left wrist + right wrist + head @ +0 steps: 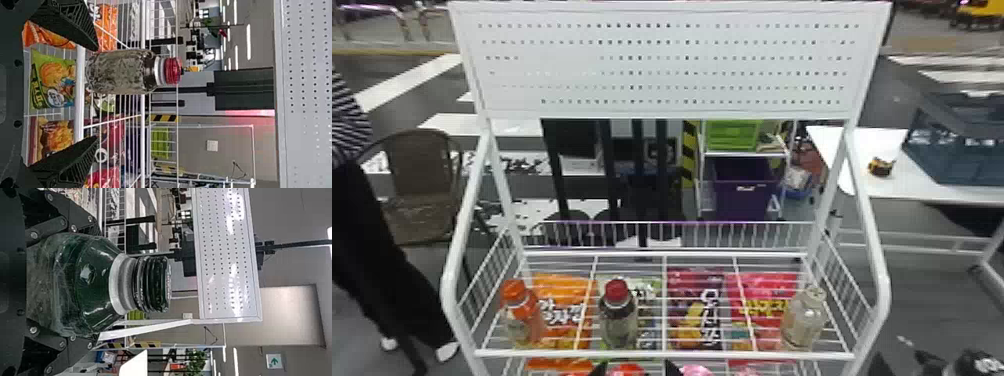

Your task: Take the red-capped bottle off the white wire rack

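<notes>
In the head view, the red-capped bottle (618, 320) stands upright on the top shelf of the white wire rack (662, 355), just behind its front rail. An orange-capped bottle (522, 317) stands to its left and a pale-capped bottle (804, 320) well apart on its right, near the side fence; there is open room between the red cap and the perforated panel (662, 65) high above. The left gripper (635, 369) shows at the bottom edge, its fingertips apart in front of the rail, below the red-capped bottle. Snack bags (694, 320) lie beneath the shelf wires. In the left wrist view, the fingers are spread wide and hold nothing; the red-capped bottle is ahead, much nearer the finger on the orange bag's side, with a broad gap to the other. Whether the nearer finger touches it, I cannot tell. In the right wrist view, the right gripper (96, 283) has its fingers closed around a dark-capped bottle (94, 282), its neck and cap clear of them, the perforated panel beyond.
</notes>
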Controlling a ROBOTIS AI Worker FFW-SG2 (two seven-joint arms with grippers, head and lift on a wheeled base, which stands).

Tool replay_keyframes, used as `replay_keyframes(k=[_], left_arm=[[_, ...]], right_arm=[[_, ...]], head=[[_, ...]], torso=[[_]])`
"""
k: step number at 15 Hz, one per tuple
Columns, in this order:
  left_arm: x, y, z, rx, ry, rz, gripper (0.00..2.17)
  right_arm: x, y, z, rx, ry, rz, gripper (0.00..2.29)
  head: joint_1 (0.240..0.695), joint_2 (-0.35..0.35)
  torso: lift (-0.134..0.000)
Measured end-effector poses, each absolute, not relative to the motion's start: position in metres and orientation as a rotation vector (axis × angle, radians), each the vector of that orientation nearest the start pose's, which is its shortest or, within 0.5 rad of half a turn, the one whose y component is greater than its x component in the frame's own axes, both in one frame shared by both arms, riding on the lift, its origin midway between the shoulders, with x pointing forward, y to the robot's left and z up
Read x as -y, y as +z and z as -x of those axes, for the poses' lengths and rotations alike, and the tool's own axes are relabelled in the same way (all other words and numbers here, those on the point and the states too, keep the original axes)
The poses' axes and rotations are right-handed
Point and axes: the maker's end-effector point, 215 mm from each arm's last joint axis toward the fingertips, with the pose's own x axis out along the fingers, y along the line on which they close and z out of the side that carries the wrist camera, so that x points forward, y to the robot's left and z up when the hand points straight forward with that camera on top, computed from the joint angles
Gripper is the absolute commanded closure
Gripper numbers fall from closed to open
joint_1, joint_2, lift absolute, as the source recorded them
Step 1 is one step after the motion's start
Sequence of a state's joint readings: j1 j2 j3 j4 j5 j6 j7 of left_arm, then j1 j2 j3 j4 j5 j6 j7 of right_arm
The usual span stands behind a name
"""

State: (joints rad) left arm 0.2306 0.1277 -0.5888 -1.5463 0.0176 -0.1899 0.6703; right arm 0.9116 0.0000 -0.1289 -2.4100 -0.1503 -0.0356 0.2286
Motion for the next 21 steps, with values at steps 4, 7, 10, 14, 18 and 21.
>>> replay_keyframes(k=[4,7,10,14,18,21], left_arm=[[-0.083,-0.442,-0.461,-0.054,0.104,-0.023,0.08],[-0.092,-0.437,-0.477,-0.039,0.121,-0.022,0.08],[-0.097,-0.437,-0.495,-0.035,0.132,-0.027,0.08],[-0.107,-0.439,-0.52,-0.04,0.144,-0.038,0.08],[-0.115,-0.444,-0.536,-0.051,0.141,-0.04,1.59],[-0.115,-0.439,-0.537,-0.046,0.138,-0.022,1.91]], right_arm=[[0.238,-0.281,-0.334,-0.022,0.137,-0.049,0.51],[0.238,-0.281,-0.333,-0.024,0.138,-0.048,0.51],[0.238,-0.279,-0.33,-0.025,0.138,-0.045,0.51],[0.24,-0.278,-0.327,-0.025,0.136,-0.039,0.51],[0.242,-0.274,-0.326,-0.019,0.133,-0.033,0.51],[0.243,-0.274,-0.327,-0.02,0.132,-0.031,0.51]], head=[[0.499,0.0],[0.499,0.0],[0.499,0.0],[0.499,0.0],[0.499,0.0],[0.499,0.0]], torso=[[0.0],[0.0],[0.0],[0.0],[0.0],[0.0]])
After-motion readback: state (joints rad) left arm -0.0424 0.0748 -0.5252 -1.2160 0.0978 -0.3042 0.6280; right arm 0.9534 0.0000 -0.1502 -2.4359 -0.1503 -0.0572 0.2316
